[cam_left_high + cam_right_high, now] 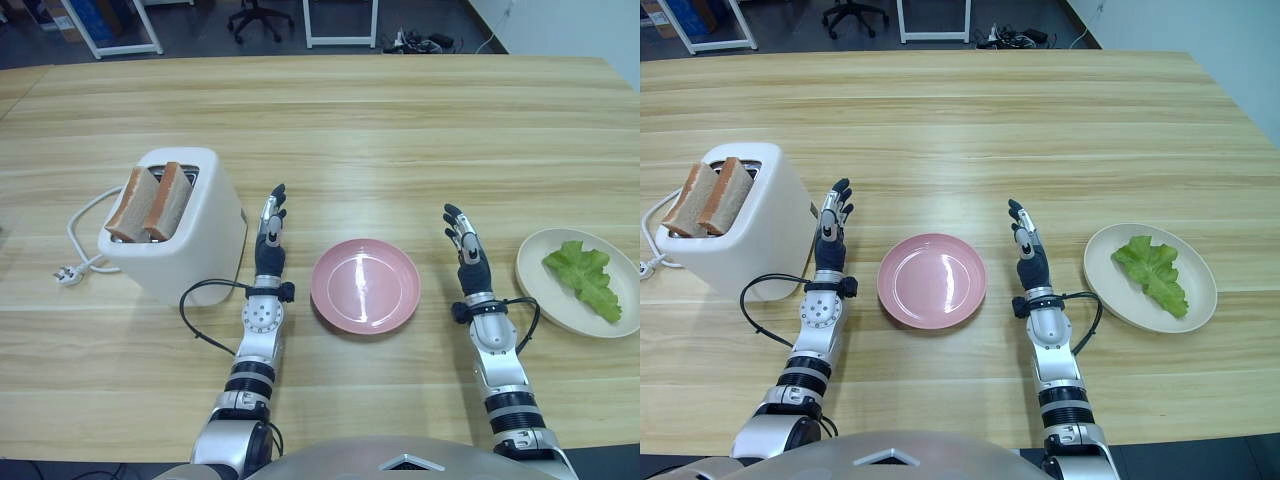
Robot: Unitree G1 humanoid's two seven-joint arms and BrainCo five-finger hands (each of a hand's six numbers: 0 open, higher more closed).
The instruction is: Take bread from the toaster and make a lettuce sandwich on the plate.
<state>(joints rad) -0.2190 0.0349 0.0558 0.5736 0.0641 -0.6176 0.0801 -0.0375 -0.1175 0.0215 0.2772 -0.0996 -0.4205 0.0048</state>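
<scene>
A white toaster [185, 240] stands at the left of the table with two bread slices [150, 202] sticking up from its slots. An empty pink plate [365, 285] lies in the middle near the front. A lettuce leaf [587, 277] rests on a beige plate [550, 290] at the right. My left hand [270, 240] is open, fingers straight, between the toaster and the pink plate, holding nothing. My right hand [465, 250] is open too, between the pink plate and the beige plate, and holds nothing.
The toaster's white cord and plug [70, 272] trail off its left side. The wooden table [380, 130] stretches far back. A chair and white frames stand on the floor beyond its far edge.
</scene>
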